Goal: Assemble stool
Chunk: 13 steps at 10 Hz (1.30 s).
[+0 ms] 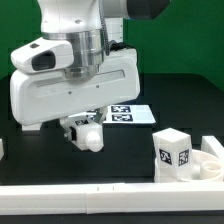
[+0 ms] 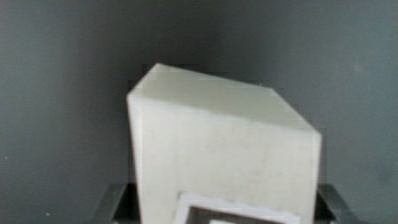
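Note:
My gripper is shut on a white blocky stool leg and holds it above the black table, left of the middle. In the wrist view the leg fills about a third of the picture. It sits between the two dark fingers, with part of a black-and-white tag on it near the jaws. The round white seat lies at the exterior view's right, near the front. Another leg with square tags stands upright on it.
The marker board lies flat behind the gripper. A low white wall runs along the table's front edge. A small white piece shows at the exterior view's left edge. A green backdrop stands behind.

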Tool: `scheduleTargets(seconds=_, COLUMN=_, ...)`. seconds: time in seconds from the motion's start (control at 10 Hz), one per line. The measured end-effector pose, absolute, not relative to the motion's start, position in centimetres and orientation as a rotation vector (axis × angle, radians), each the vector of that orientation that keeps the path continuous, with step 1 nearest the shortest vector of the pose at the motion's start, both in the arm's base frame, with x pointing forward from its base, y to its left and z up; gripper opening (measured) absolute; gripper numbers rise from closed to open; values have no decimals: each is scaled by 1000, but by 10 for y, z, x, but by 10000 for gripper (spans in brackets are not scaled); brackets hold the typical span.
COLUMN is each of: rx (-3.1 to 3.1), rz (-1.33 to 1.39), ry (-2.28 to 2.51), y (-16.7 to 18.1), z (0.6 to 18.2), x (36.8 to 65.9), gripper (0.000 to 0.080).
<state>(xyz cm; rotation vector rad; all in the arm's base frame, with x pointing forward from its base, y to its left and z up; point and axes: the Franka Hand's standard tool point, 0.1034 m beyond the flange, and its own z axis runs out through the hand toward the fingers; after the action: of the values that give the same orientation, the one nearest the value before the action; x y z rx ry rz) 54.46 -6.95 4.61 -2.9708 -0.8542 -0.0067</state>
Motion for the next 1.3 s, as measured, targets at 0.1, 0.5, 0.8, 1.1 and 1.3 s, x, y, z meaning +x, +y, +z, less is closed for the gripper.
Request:
scheduleTargets(seconds=0.1, rx=-2921, rz=-18, ry=-1052, y=-69, z=46, x=544, gripper=313)
scheduleTargets(seconds=0.5, rx=-2581, rz=-57, ry=-1766, y=-52, z=38, x=518, gripper=314)
scheduleTargets(seconds=0.8, rx=-2381, rz=-2, ry=-2079, y=-63, z=38, x=517, gripper=314)
scheduleTargets(seconds=1.1, rx=-1800, rz=69, ry=-2609, y=-43, z=31, x=507, gripper=314)
scheduleTargets(seconds=1.3, rx=-1651, rz=91, ry=-2704, y=-48, z=29, x=503, gripper=314)
